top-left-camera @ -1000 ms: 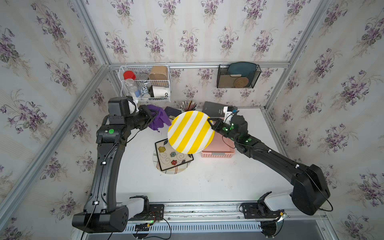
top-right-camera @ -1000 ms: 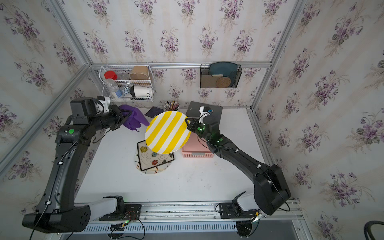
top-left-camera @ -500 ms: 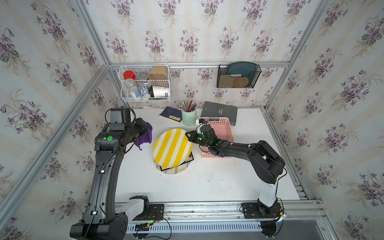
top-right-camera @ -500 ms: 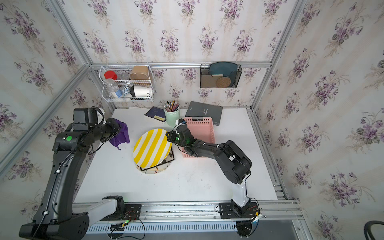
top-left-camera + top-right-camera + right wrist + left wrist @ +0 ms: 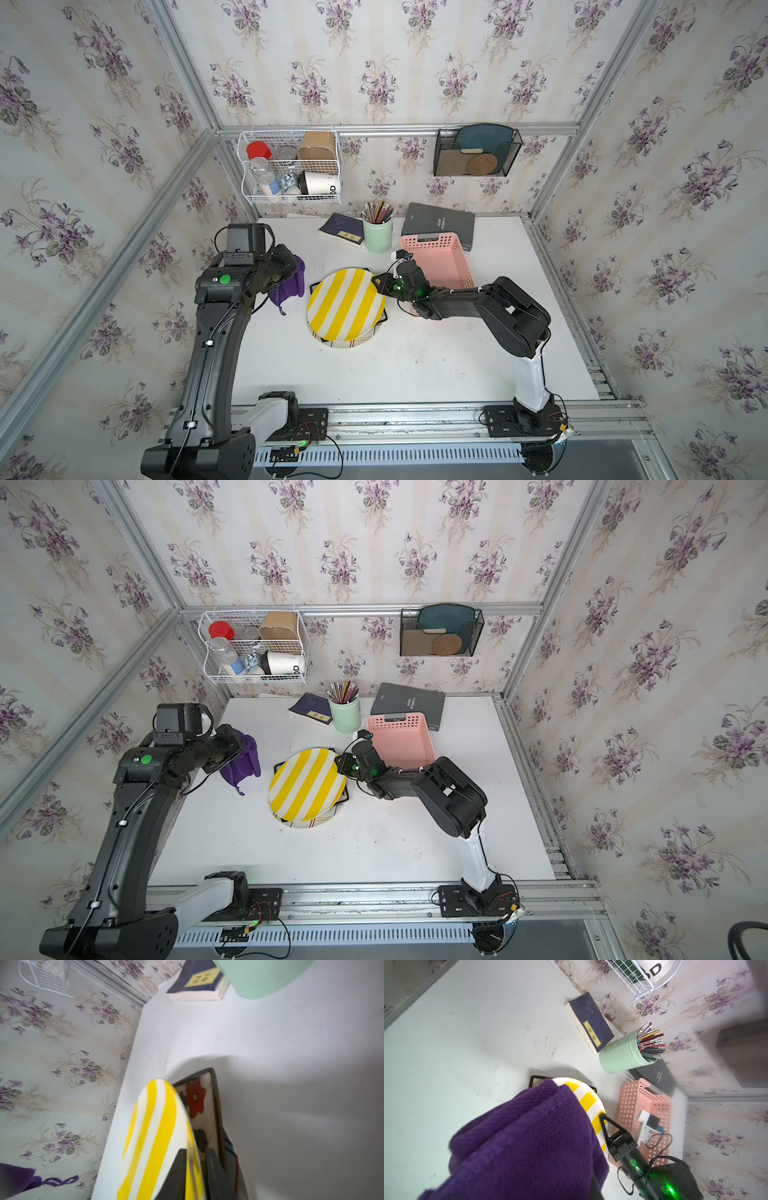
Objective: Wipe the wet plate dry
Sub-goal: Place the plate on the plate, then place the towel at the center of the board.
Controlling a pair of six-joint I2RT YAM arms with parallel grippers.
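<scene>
Plate (image 5: 345,304), round with yellow and white stripes, lies near the middle of the white worktop (image 5: 374,374). It sits on a small stack: a square dark-rimmed dish with a flower pattern (image 5: 195,1101) directly beneath it, and a round dish (image 5: 345,343) showing under the near edge. In the right wrist view the plate looks tilted against the square dish rather than flat on it.

Right arm (image 5: 478,299) reaches in low from the side of the pink basket (image 5: 440,262). Its fingers (image 5: 176,1174) straddle the plate's rim, one on the striped face and one below. A thin dark gap shows beside the lower finger. I cannot tell whether the right jaws pinch the rim or merely bracket it.

Left arm (image 5: 216,332) stands raised on the opposite side of the plate. The left jaws are pressed together on a purple cloth (image 5: 289,286), which hangs bunched from them just beside the plate's edge. Contact between cloth and plate cannot be confirmed from either top view.

At the back of the worktop stand a green pencil cup (image 5: 377,235), a blue book (image 5: 341,228) and a dark book (image 5: 440,222). The dark book's front edge lies behind the pink basket.
</scene>
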